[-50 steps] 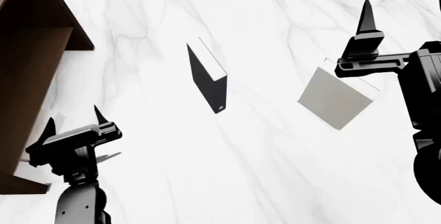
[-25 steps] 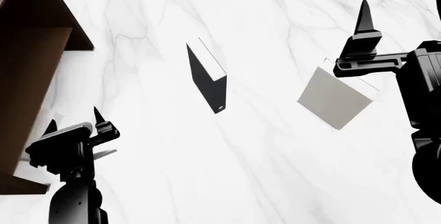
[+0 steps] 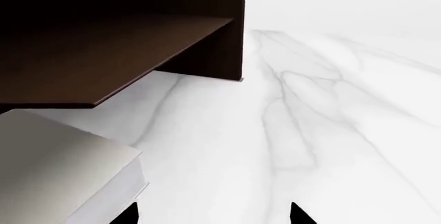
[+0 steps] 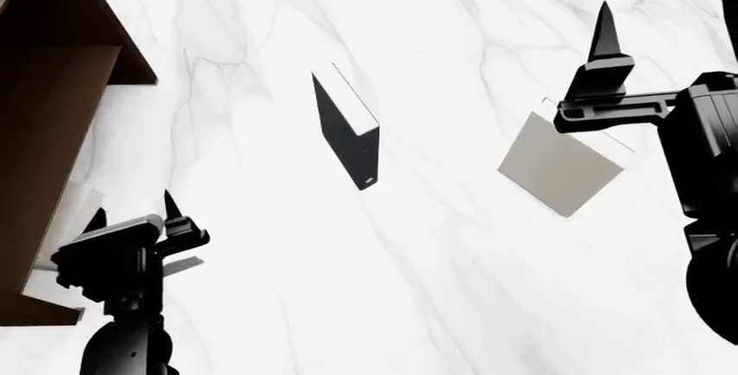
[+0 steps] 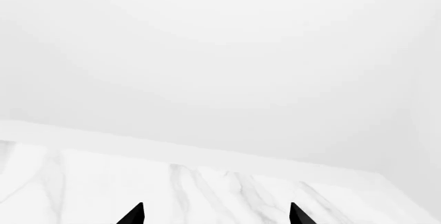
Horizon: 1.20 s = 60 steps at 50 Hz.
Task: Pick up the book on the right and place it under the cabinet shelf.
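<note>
A white marble surface (image 4: 461, 289) with faint grey veins carries everything in view. Near its middle in the head view a thin black hardcover book (image 4: 344, 133) stands upright on its edge, white page block showing along one side. A slightly darker beige-grey hardcover book (image 3: 62, 175) lies flat at the cabinet's foot.

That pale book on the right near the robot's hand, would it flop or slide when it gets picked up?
The pale book looks like a flat hardcover, so it probably stays stiff rather than flopping. It rests on a smooth marble table, so a nudge may make it slide. Its plain cover looks slick, so the right hand may need a firm pinch.
</note>
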{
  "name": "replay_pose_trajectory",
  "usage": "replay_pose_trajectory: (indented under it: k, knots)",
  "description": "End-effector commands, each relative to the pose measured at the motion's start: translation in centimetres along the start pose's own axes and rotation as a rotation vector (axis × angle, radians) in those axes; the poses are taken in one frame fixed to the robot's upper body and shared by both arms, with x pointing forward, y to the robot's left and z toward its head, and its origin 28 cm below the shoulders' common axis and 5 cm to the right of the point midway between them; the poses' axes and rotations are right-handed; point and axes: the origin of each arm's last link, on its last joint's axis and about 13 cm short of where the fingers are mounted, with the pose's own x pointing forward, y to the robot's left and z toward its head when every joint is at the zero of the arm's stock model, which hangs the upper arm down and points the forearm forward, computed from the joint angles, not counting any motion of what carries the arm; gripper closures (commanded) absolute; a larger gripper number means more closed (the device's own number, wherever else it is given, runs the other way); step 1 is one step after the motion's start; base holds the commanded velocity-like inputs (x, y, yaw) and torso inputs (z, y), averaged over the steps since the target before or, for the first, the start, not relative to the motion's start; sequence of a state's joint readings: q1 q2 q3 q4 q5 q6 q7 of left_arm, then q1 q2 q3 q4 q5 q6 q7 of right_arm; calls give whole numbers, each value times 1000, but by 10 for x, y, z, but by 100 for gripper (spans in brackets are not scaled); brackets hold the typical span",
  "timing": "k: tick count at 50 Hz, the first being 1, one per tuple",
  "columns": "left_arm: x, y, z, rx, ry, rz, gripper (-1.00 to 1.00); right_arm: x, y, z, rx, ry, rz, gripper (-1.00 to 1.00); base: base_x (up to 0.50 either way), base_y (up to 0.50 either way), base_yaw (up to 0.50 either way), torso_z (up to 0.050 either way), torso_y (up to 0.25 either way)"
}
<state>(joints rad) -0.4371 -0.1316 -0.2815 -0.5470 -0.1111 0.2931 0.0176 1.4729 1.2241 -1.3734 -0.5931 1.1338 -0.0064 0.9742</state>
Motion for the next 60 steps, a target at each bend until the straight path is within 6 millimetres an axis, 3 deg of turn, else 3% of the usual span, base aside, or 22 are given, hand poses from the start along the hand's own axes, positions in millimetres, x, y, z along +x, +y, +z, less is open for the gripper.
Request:
replay_pose_trajectory:
  k: [1, 16, 33, 60]
  knots:
    - [-51, -19, -44, -114, 315, -74, -100, -1, 0, 1, 3, -2, 4, -100, 0, 0, 0, 0, 0]
    - [-53, -34, -21, -132, 267, -169, -100, -2, 1, -1, 7, 1, 4, -100, 0, 0, 0, -1, -6]
    - [-50, -37, 15, 29, 67, -253, -100, -3, 1, -2, 8, 6, 5, -100, 0, 0, 0, -1, -2]
    - [-42, -38, 53, 105, -70, -254, -100, -3, 1, -2, 7, 10, 6, -100, 0, 0, 0, 0, 141]
